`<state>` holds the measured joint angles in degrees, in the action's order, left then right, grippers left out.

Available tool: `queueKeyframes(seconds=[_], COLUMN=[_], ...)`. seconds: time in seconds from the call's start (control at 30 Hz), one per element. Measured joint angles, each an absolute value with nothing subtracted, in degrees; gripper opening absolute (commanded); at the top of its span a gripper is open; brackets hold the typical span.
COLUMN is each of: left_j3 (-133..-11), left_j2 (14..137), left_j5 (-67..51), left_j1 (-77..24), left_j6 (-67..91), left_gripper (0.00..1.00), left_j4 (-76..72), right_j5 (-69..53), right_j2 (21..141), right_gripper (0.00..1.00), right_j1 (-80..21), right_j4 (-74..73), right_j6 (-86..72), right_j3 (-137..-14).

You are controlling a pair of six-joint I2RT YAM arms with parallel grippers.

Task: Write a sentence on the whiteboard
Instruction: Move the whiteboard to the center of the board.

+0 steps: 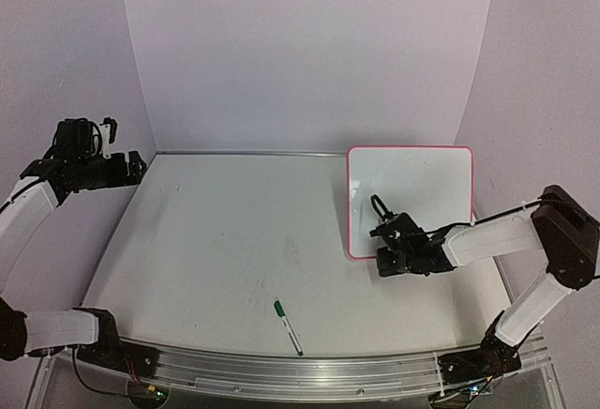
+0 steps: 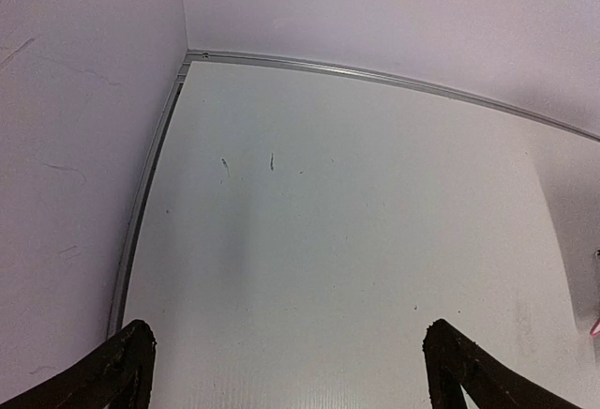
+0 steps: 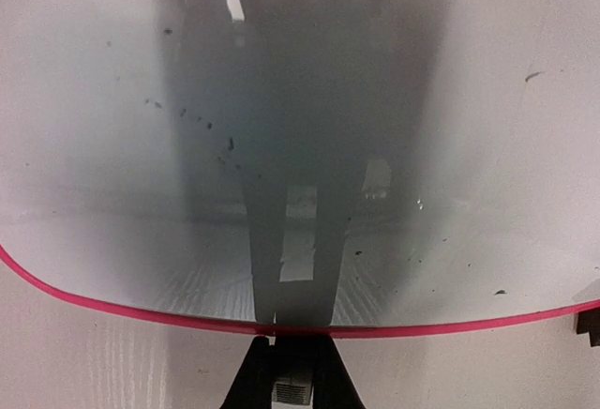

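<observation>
The whiteboard (image 1: 412, 193), white with a pink-red rim, is at the right of the table, its far edge tilted up toward the back wall. My right gripper (image 1: 386, 248) is shut on the left part of its near rim. In the right wrist view the fingers (image 3: 251, 371) pinch the pink rim, and the board (image 3: 309, 99) mirrors them. No green writing shows on the board; the sentence is not in view. My left gripper (image 1: 127, 167) is open and empty, raised at the far left by the wall, and its view (image 2: 286, 371) shows mostly bare table and walls.
A marker with a green cap (image 1: 287, 325) lies on the table near the front edge, left of the board. A black clip foot (image 3: 591, 320) shows at the board's rim. The table's metal back edge (image 2: 375, 76) meets the wall.
</observation>
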<state>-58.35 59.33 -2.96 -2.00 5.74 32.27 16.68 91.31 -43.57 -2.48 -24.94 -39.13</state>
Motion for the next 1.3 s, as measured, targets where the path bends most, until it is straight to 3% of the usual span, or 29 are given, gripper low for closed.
queueKeyframes(seconds=[0.53, 0.8, 0.87, 1.0, 1.07, 1.17, 1.3], left_j3=[-58.3, -58.3, -58.3, -58.3, -58.3, -58.3, -58.3], left_j2=[59.4, 59.4, 59.4, 59.4, 59.4, 59.4, 59.4], left_j5=[-3.0, -3.0, -3.0, -3.0, -3.1, -3.4, -3.5], left_j1=[-2.0, -2.0, -2.0, -2.0, -2.0, -2.0, -2.0], left_j6=[5.7, 5.7, 5.7, 5.7, 5.7, 5.7, 5.7], left_gripper=[0.99, 1.00, 1.00, 1.00, 1.00, 1.00, 0.99], left_j4=[32.3, 32.3, 32.3, 32.3, 32.3, 32.3, 32.3], right_j5=[17.4, 17.6, 17.3, 15.8, 14.5, 13.8, 12.5], right_j2=[109.4, 116.7, 117.4, 117.7, 117.7, 116.5, 111.6], right_gripper=[0.00, 0.00, 0.08, 0.37, 0.47, 0.56, 0.58], right_j1=[-62.8, -67.5, -68.0, -68.8, -69.4, -70.9, -74.0], right_j4=[-5.4, -7.4, -7.8, -8.1, -8.0, -7.8, -8.9], right_j6=[-28.7, -28.9, -28.9, -28.9, -28.9, -28.6, -29.1], right_j3=[-61.8, -72.2, -73.4, -74.0, -74.0, -72.9, -69.3])
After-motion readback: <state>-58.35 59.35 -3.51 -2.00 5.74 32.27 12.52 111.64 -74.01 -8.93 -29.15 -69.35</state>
